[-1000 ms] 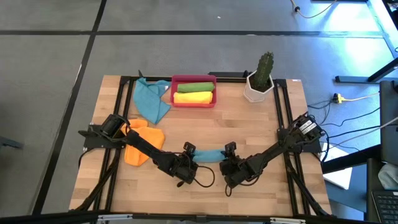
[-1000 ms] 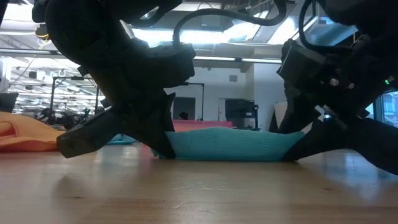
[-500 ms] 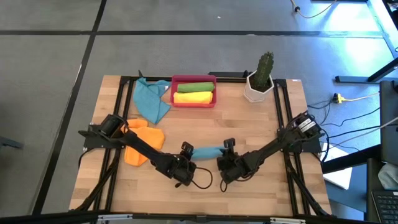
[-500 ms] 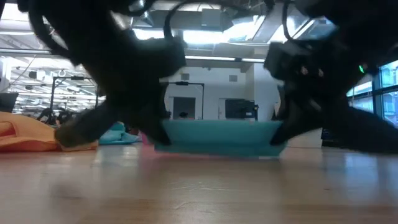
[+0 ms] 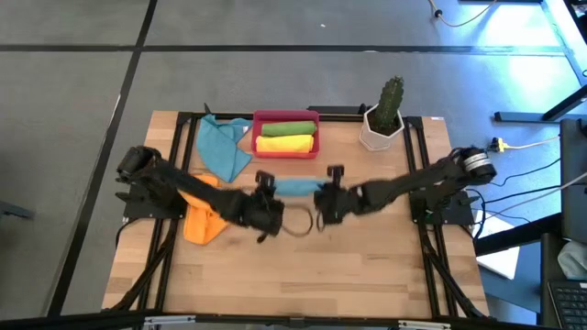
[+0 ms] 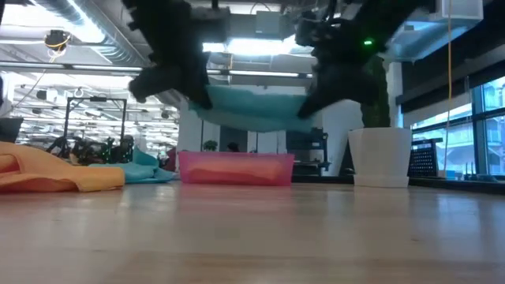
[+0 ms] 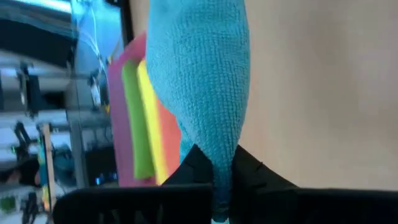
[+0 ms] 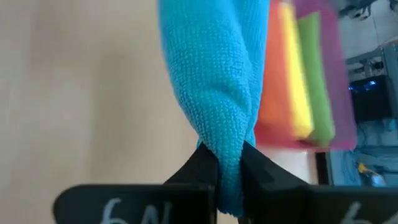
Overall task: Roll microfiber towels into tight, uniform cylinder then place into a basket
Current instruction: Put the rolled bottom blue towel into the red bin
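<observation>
Rolled teal towel: held off the table between both arms, just in front of the basket; sags slightly in the middle in the low view.
Left gripper: fingers pinched together on the roll's left end.
Right gripper: fingers clamped on the roll's right end.
Handling (judgement): light, soft, not fragile; the weave looks grippy, not slippery. The roll will likely droop or loosen if the ends are not kept taut, so an end-to-end hold suits it.
Basket: red tray at the table's far edge; holds a green roll and a yellow roll side by side. An orange strip shows beside the yellow in the wrist views.
Space left (judgement): tight; the teal roll may need to sit against or on the yellow.
Loose towels: teal cloth left of the basket, orange cloth near the left arm, both unrolled.
</observation>
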